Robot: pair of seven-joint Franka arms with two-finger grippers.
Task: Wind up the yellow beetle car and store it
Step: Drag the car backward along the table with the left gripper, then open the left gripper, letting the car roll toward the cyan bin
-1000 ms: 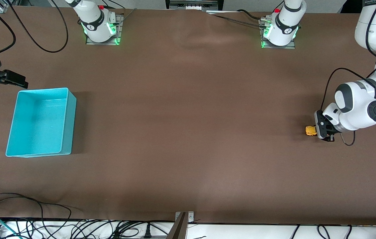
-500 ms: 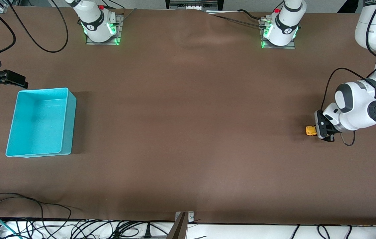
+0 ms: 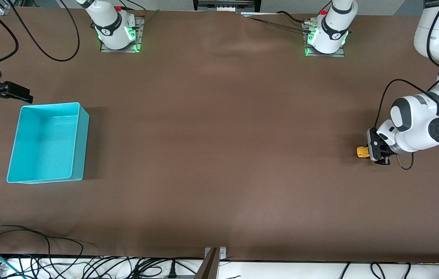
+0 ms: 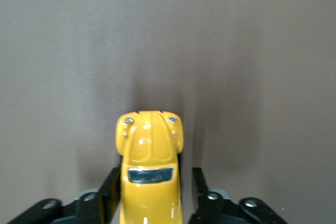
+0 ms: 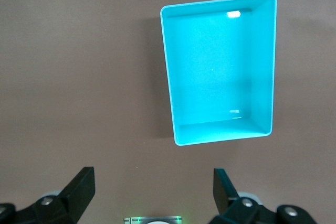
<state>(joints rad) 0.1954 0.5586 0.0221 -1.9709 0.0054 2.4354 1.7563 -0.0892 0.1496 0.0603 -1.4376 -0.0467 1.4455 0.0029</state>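
In the front view the glossy, rounded yellow beetle car (image 3: 362,152) sits on the matte brown table (image 3: 219,155) at the left arm's end, well apart from the smooth rectangular turquoise bin (image 3: 81,143). The left wrist view shows the left gripper (image 4: 152,192) with fingers (image 4: 109,187) flanking the car, one touching and one just clear of it. In the right wrist view the right gripper (image 5: 153,187) waits with fingers spread wide and empty, up beside the bin.

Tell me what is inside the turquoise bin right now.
Nothing: the turquoise bin shows only its bare floor, fully visible. The yellow beetle car sits on the table between the left gripper's parted fingers, at the left arm's end.

Yellow beetle car (image 4: 150,177) on brown table (image 4: 252,51), between left tool (image 4: 152,192) fingers (image 4: 200,187), small gap one side
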